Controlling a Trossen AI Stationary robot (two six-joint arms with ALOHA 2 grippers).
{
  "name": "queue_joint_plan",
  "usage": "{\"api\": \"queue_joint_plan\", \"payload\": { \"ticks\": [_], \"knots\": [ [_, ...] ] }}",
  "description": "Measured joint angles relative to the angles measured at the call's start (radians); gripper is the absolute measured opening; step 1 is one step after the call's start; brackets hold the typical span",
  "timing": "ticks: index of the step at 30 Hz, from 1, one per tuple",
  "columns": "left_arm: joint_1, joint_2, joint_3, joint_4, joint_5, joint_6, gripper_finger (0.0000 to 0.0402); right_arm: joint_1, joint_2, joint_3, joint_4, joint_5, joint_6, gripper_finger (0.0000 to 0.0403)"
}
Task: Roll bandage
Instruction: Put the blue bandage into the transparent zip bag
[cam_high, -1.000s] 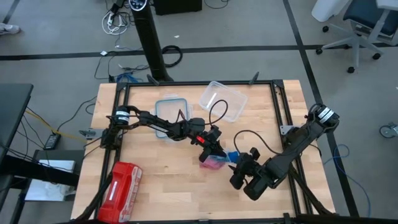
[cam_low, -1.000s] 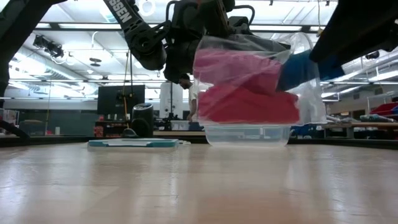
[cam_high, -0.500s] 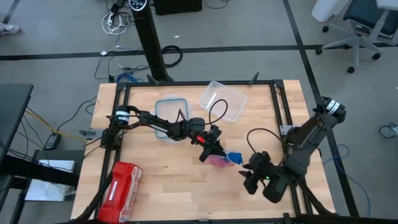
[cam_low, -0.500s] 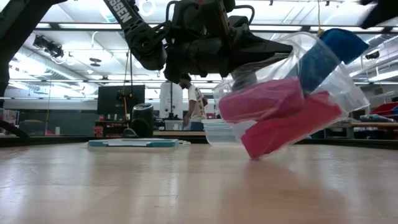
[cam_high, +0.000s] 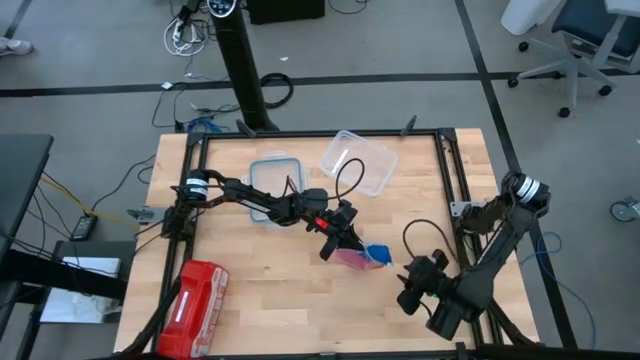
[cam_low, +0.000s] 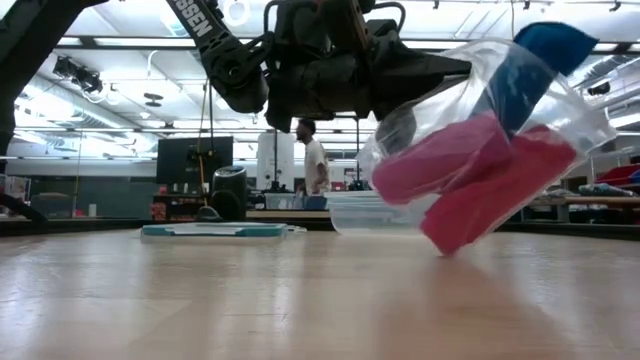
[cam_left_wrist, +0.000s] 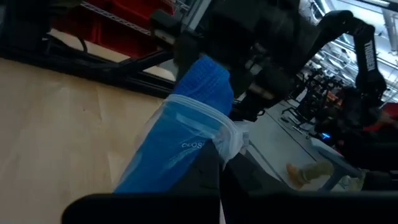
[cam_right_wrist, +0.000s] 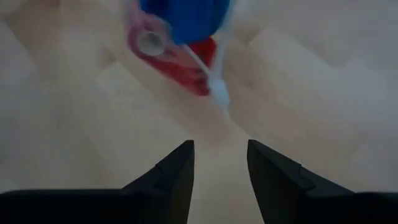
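- Since the earlier frames, the right pincer had backed off toward the lower right of the high view and narrowed a little; it stood part open and empty, apart from the bag.
- Lower middle of the high view: the left pincer, shut on the clear plastic bag, held it tilted above the desk.
- Inside the bag lay the red-pink rolls; the bandage, a compact blue roll, poked out of its mouth at the upper right of the low view.
- Judged soft, light and stretchy, the bandage should be taken at its exposed end, gently, lest it unroll.
- Farther off: a lidless container, its lid, and a red pouch.
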Motion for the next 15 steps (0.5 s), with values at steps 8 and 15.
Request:
{"api": "queue_joint_plan", "payload": {
  "ticks": [8,15],
  "knots": [
    [-0.004,0.0,0.0,0.017,0.003,-0.015,0.0,-0.002,0.02,-0.001,-0.031,0.083,-0.013,0.0146],
    [-0.006,0.0,0.0,0.033,0.005,-0.019,0.0,-0.033,0.024,-0.002,-0.007,0.139,-0.066,0.0146]
  ]
}}
